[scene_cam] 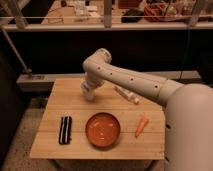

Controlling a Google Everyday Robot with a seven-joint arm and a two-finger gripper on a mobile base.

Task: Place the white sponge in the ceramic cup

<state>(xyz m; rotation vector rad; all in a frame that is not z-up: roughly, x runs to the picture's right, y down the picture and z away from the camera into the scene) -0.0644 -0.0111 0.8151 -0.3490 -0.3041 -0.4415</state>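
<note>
My gripper [88, 93] hangs at the end of the white arm, well above the back left part of the wooden table [55, 100], and it is shut. I cannot tell whether anything is held in it. The white sponge does not show; the arm and gripper may hide it. The ceramic cup is not visible as a separate thing either; the pale shape under the wrist cannot be told apart from the gripper.
An orange plate [102, 129] sits at the front middle. A black and white striped bar [65, 130] lies to its left, a small carrot [142, 126] to its right. A long thin white stick [127, 95] lies behind. A railing runs behind the table.
</note>
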